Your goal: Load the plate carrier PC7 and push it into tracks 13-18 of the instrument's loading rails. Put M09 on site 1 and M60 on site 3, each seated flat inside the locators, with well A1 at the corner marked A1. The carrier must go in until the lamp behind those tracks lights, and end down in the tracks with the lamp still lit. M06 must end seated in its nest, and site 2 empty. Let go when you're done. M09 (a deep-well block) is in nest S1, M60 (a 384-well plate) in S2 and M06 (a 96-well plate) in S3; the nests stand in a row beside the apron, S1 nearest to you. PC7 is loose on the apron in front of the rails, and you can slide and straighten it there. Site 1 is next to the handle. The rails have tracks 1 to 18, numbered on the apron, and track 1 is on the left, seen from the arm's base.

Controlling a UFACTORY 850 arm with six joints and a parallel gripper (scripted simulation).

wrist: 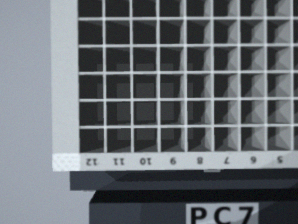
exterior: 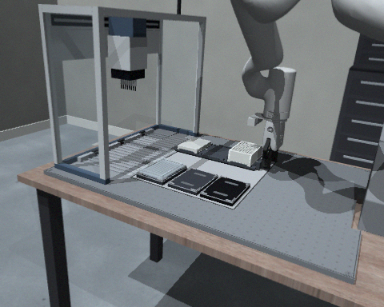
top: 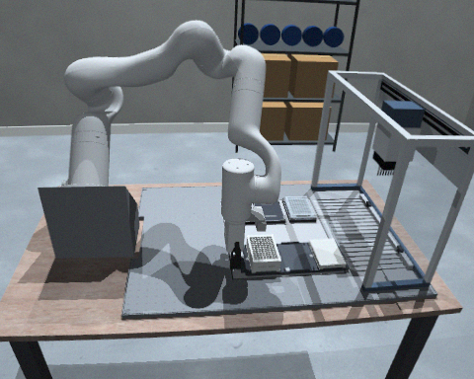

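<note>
A wooden table (top: 14, 316) carried a grey deck mat (top: 182, 296), with the framed instrument (top: 404, 133) and its loading rails (top: 359, 222) at three o'clock in the top view. The plate carrier PC7 (top: 292, 257) lay loose on the apron in front of the rails, its length pointing toward them; the deep-well block M09 (top: 263, 249) sat on the site next to the handle, the middle site was bare, and the white plate M60 (top: 327, 251) sat on the far site. M06 (exterior: 162, 169) rested in the nest nearest the rails, at seven o'clock from the carrier in the exterior view. The gripper (exterior: 270, 153) hung low at the carrier's handle end, jaws closed on the handle; the carrier had already shifted toward the rails with them. The wrist view looked down on M09's numbered edge and the PC7 label (wrist: 222, 214). The loading looked done, so the step in hand was probably pushing the carrier by its handle toward the rails. To do it well, the jaws should straddle the handle squarely, the carrier be lined up with tracks 13-18, then pushed straight and level so neither plate lifts off its locators.
</note>
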